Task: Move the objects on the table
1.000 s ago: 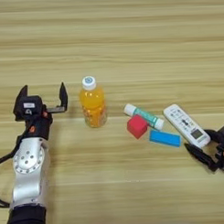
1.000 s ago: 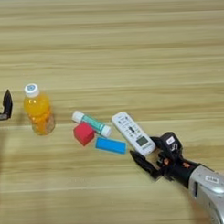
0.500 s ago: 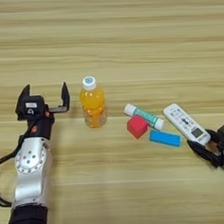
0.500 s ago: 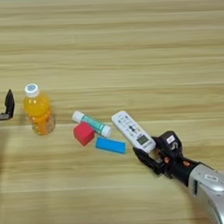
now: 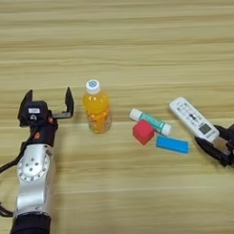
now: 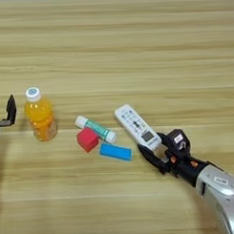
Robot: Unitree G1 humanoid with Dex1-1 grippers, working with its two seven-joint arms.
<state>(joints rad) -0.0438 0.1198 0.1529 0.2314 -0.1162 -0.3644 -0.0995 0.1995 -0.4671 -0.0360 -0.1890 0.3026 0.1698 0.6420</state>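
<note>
Right gripper [image 6: 156, 151] sits at the near-right of the broad light wooden table [image 5: 135, 37], its two black fingers spread around the near end of the white remote with grey buttons [image 6: 137, 127] — one finger [image 6: 148, 158] lies on the near-left side of that end, the other by the right side. The pads hold the remote.

Left gripper [image 5: 47, 101] is at the near-left, fingers wide apart and holding nothing, with the right-hand finger [image 5: 68, 101] just beside the orange juice bottle with white cap [image 5: 96, 109], not touching it.

Count — one of each, five objects in all:
- one juice bottle, upright, left of centre
- one green-white tube [image 5: 150, 121], lying slanted, right of the bottle
- one red cube [image 5: 144, 132], touching or just against the tube's near side
- one flat blue block [image 5: 172, 144], just right of the cube, near the tube's cap end
- one remote, held diagonally by the right gripper, rightmost, its far end lifted off the wood
</note>
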